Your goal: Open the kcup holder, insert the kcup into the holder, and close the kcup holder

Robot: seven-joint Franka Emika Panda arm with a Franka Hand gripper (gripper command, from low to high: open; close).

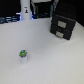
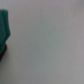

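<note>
The kcup, a tiny white pod with a green top, stands upright alone on the pale table toward the front of the exterior view's left. The kcup holder, a black boxy unit with pale handle marks on its front, sits at the back right with its drawers shut. A white upright form at the back left is not the end of my arm, which shows at the top edge just above the black unit. The wrist view shows only blurred pale surface and a teal shape at one edge, which I cannot identify.
Dark objects line the far edge of the table behind the white form. A dark strip runs along the back left. The pale tabletop spreads between the pod and the black unit.
</note>
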